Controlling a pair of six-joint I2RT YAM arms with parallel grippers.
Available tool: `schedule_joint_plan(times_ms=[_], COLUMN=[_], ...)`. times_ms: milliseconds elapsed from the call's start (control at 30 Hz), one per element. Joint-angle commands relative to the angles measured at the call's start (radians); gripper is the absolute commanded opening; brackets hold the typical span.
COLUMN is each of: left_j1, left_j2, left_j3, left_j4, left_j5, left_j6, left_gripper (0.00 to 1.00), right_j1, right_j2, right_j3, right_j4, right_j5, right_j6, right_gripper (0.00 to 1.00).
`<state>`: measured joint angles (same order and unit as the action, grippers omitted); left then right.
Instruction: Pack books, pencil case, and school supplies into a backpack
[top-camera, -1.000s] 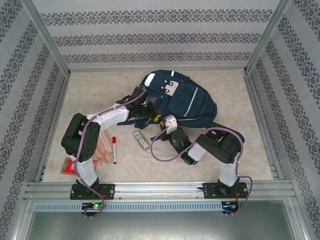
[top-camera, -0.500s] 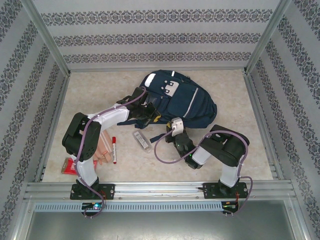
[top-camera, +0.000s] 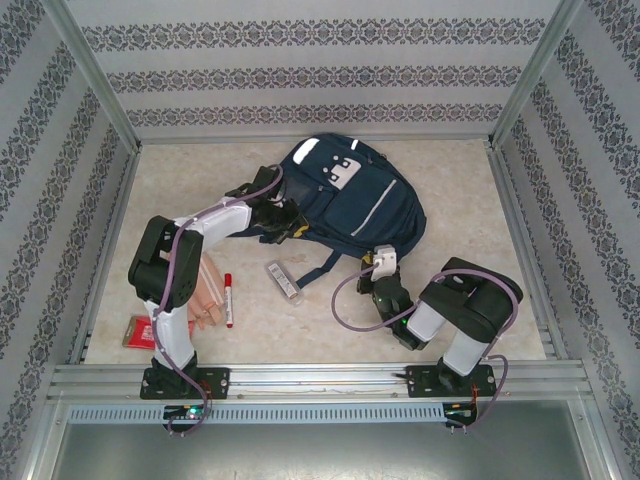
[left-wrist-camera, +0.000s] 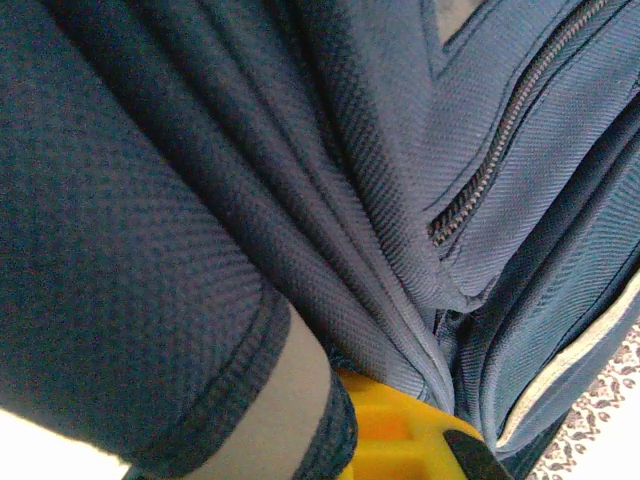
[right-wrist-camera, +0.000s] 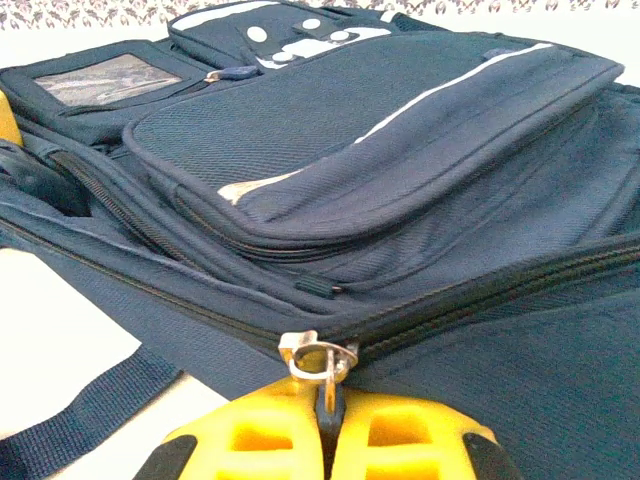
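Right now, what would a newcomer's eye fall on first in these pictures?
A big navy backpack lies at the middle of the table, far larger than anything else. At its near edge, the right tool pinches the metal zipper pull. To the left, a red-capped marker and a clear pencil case lie on the table.

Both the left arm (top-camera: 165, 300) and the right arm (top-camera: 465, 310) pair white link shells with black joint housings, and a lilac-grey cable (top-camera: 345, 312) loops loosely along each. From above, black base plates (top-camera: 185, 380) sit at 7 and 5 o'clock, with a green lamp (top-camera: 190, 410) by the left one. The right hand (right-wrist-camera: 327, 405) has moulded yellow fingers (right-wrist-camera: 395, 432) with black edging.
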<state>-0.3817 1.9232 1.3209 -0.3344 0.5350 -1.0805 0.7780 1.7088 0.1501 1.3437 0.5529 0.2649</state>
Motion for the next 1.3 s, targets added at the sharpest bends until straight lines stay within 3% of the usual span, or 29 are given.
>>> schedule_joint_plan(times_ms=[0, 233, 433, 533, 633, 700, 800, 933, 1033, 1167, 1267], left_j1=[0.062, 0.133, 0.15, 0.142, 0.144, 0.142, 0.142, 0.139, 0.126, 0.027, -0.051], left_j2=[0.039, 0.097, 0.241, 0.295, 0.294, 0.272, 0.201, 0.041, -0.031, -0.093, -0.073], left_j3=[0.05, 0.164, 0.413, 0.496, 0.532, 0.543, 0.492, 0.243, 0.08, 0.014, 0.042], left_j4=[-0.062, -0.157, -0.278, -0.269, -0.254, -0.284, -0.339, -0.296, -0.212, -0.128, -0.085], left_j5=[-0.045, -0.076, -0.087, -0.101, -0.081, -0.082, -0.076, -0.105, -0.037, -0.085, -0.099], left_j6=[0.112, 0.212, 0.383, 0.423, 0.401, 0.39, 0.347, 0.217, 0.092, 0.001, -0.05], left_gripper=[0.0, 0.0, 0.0, 0.27, 0.39, 0.4, 0.41, 0.45, 0.45, 0.56, 0.56], right_j1=[-0.039, -0.074, -0.075, -0.07, -0.044, -0.032, -0.048, -0.057, -0.057, -0.056, -0.057], right_j2=[-0.025, -0.044, -0.061, -0.046, -0.027, -0.042, -0.039, 0.0, 0.022, 0.049, 0.066], right_j3=[-0.044, -0.103, -0.078, -0.037, 0.014, 0.041, 0.071, 0.108, 0.125, 0.141, 0.151], right_j4=[0.026, 0.036, 0.009, 0.004, 0.007, -0.037, -0.063, -0.067, -0.069, -0.075, -0.076], right_j5=[0.041, -0.049, -0.309, -0.44, -0.526, -0.538, -0.594, -0.668, -0.703, -0.742, -0.756], right_j6=[0.028, 0.018, -0.037, -0.001, -0.021, -0.046, -0.054, -0.072, -0.09, -0.106, -0.114], right_gripper=[0.0, 0.0, 0.0, 0.0, 0.0, 0.0, 0.0, 0.0, 0.0, 0.0, 0.0])
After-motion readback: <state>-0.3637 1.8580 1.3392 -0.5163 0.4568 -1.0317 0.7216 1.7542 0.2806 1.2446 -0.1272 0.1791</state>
